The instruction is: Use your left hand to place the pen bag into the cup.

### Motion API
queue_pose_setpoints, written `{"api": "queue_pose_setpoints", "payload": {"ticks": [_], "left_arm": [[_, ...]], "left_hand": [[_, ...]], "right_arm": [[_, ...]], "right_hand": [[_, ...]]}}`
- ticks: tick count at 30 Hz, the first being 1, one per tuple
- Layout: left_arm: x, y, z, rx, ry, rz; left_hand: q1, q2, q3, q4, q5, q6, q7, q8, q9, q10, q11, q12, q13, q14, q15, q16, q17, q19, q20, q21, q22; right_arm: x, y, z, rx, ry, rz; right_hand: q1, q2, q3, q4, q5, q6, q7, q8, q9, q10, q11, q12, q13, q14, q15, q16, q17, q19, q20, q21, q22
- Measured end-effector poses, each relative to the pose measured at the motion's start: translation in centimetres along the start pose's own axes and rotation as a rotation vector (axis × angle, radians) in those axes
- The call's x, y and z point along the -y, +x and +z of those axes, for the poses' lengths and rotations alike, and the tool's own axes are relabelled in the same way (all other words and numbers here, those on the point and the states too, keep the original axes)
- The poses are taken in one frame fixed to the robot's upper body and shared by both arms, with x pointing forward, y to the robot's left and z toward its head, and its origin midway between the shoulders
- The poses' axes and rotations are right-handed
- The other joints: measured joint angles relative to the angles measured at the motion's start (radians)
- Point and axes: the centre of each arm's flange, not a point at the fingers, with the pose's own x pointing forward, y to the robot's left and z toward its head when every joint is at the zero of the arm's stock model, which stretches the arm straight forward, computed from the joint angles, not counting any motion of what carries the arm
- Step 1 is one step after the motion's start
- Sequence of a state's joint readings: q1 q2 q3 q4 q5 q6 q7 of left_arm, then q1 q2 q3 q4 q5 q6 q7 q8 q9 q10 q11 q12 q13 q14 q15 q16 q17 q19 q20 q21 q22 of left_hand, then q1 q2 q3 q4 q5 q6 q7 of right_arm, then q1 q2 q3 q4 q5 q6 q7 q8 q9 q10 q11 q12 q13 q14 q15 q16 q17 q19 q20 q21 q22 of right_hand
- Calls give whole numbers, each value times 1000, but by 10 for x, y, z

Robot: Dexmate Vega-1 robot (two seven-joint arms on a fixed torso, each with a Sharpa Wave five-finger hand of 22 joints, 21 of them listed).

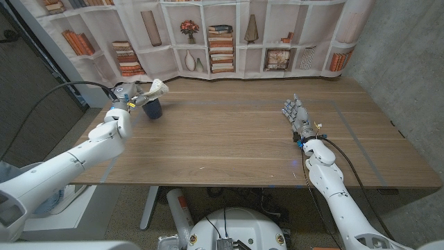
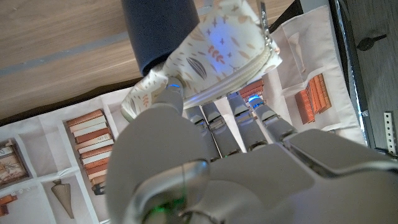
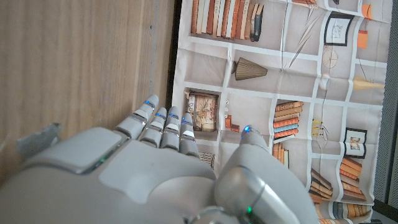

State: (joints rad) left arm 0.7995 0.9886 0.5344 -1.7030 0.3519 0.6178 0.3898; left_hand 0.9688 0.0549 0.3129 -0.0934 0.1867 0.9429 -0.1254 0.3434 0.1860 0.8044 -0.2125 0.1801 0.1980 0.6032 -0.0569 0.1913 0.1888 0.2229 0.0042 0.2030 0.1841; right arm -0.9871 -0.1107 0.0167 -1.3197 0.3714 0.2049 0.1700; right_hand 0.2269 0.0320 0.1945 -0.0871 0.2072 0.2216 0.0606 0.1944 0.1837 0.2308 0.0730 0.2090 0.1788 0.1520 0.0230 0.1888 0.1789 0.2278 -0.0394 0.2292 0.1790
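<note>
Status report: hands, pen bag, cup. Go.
Left hand grips pen bag, bag over rim of dark cup, not dropped in. Right hand open, apart above table. Nothing blocking cup.

Wooden table (image 1: 229,132), printed bookshelf backdrop (image 1: 222,35) along its far edge, grey wall (image 1: 402,62) at right

— What's in front of the wrist camera?
— The palm side of the right hand (image 3: 168,168), pale grey, fingers (image 3: 163,124) side by side and straight, the thumb (image 3: 252,152) set apart, nothing held.
— And beyond it?
— The wooden counter (image 3: 81,68) on one side, and a backdrop (image 3: 280,81) printed with bookshelves, books and small ornaments on the other.
</note>
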Motion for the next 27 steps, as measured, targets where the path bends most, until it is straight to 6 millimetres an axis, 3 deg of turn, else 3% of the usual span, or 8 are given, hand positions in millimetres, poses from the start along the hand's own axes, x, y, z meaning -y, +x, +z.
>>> {"api": "queue_pose_setpoints", "payload": {"ticks": [8,13,27], "left_arm": [[-5,-4,-4,-12,-4,3],[-6,-4,-5,-18,0,12],[-8,6,8,-10,8,34]], "left_hand": [[-4,-3,-3,5,0,-11,0,0,0,-10,0,0,0,-8,1,0,0,-3,8,0,0],[4,18,18,1,7,-7,-4,0,1,-10,0,5,0,-8,2,0,-1,0,11,0,0],[13,27,23,-1,7,-15,-7,-8,3,-7,-3,6,0,-8,2,0,-3,0,10,0,0]], "right_arm": [[-1,0,-1,-8,-1,7],[0,0,-3,-13,0,7],[5,-2,-6,-22,6,-7]], "right_hand": [[0,0,0,0,0,0,0,0,0,2,-2,0,0,6,6,0,0,0,0,-2,0],[0,0,0,0,0,0,0,0,0,2,-2,0,0,5,6,0,0,0,0,-4,0],[0,0,-3,-3,0,0,0,0,0,2,-2,0,0,5,6,0,0,4,4,-4,0]]}}
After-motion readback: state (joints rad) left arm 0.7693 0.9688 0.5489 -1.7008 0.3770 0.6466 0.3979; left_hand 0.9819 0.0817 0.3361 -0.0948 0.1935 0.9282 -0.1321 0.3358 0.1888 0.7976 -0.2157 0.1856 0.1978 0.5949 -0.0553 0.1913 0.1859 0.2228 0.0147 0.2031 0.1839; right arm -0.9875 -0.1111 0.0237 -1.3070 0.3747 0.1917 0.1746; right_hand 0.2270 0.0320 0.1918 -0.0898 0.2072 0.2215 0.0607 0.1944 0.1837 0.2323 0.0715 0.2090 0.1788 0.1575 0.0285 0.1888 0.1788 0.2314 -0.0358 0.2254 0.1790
